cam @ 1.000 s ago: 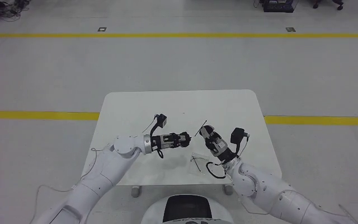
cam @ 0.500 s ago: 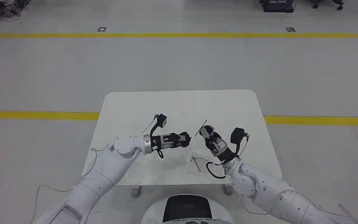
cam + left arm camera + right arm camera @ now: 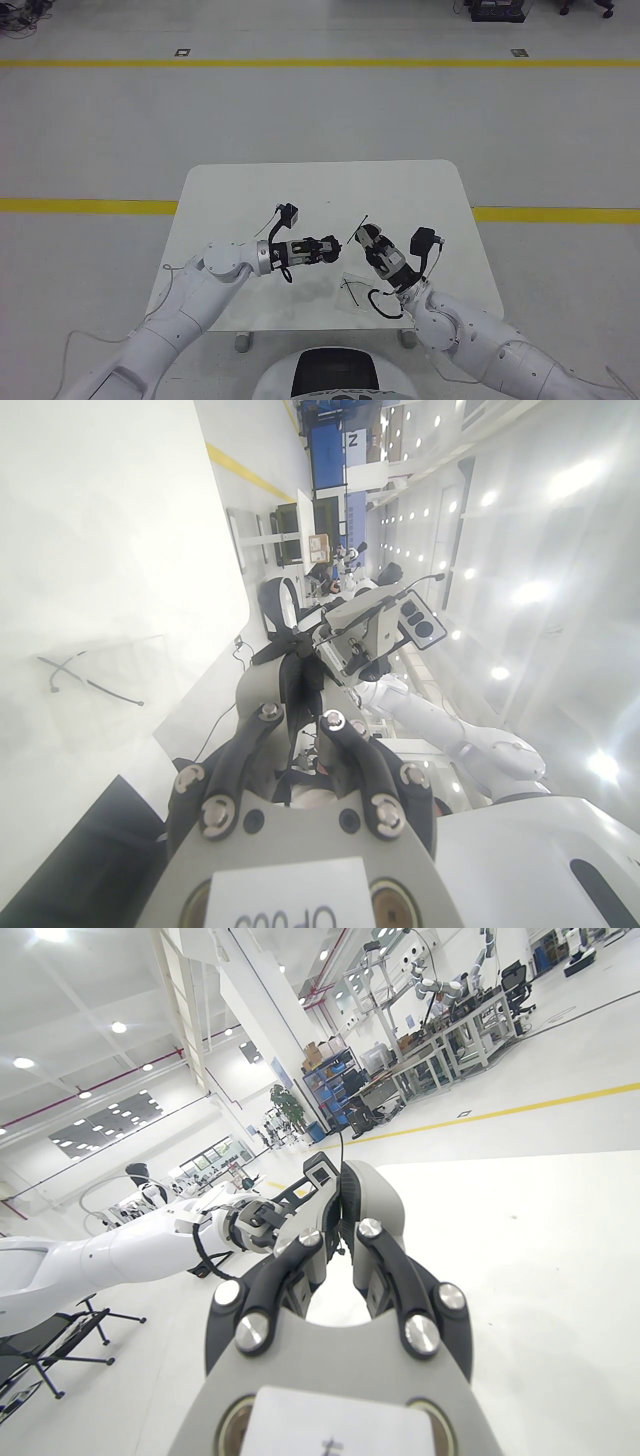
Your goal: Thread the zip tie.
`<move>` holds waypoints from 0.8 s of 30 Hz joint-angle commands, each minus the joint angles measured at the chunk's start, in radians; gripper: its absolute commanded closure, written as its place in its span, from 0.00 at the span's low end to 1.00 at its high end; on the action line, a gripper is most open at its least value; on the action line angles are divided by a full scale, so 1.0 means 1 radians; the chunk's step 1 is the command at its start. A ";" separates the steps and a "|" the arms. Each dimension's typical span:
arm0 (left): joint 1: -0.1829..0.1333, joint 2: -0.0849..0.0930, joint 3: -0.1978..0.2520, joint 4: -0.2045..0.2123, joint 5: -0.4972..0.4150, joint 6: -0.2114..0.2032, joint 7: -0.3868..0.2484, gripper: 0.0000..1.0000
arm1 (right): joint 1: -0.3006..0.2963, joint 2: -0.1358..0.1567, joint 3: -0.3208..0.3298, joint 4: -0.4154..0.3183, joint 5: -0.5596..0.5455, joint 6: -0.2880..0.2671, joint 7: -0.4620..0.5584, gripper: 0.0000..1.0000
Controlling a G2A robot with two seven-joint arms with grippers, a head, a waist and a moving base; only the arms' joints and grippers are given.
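Over table [image 3: 230,190], right tool [image 3: 341,1180] clamping zip tie [image 3: 340,1144] (tip out); left tool [image 3: 332,247] seemingly closed.

White table [image 3: 250,190], rounded corners, top plain & matte, no cloth or mat over it. Clear plastic sheet [image 3: 352,288] lies flat on table, close to table's near edge, approx mid-width, slightly to robot's right of table centre. Thin black zip ties [image 3: 60,670] lie loose on the sheet: two crossed over each other. Small dark speck [image 3: 325,203] sits on bare top nearer table's far edge, approx mid-width; can't tell what it is.
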 commanded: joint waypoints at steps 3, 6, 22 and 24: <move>0.000 0.000 0.000 0.000 0.000 0.000 0.000 1.00 | -0.012 -0.007 0.019 -0.005 -0.006 0.000 0.021 1.00; 0.000 0.000 0.000 0.000 0.000 0.000 0.000 1.00 | -0.013 -0.008 0.024 -0.007 -0.007 0.000 0.017 1.00; 0.000 0.000 0.000 0.000 0.000 0.000 0.000 1.00 | -0.031 -0.021 0.058 -0.009 -0.024 0.005 0.057 1.00; 0.000 0.000 0.000 0.000 0.000 0.000 0.000 1.00 | -0.031 -0.021 0.058 -0.009 -0.024 0.005 0.057 1.00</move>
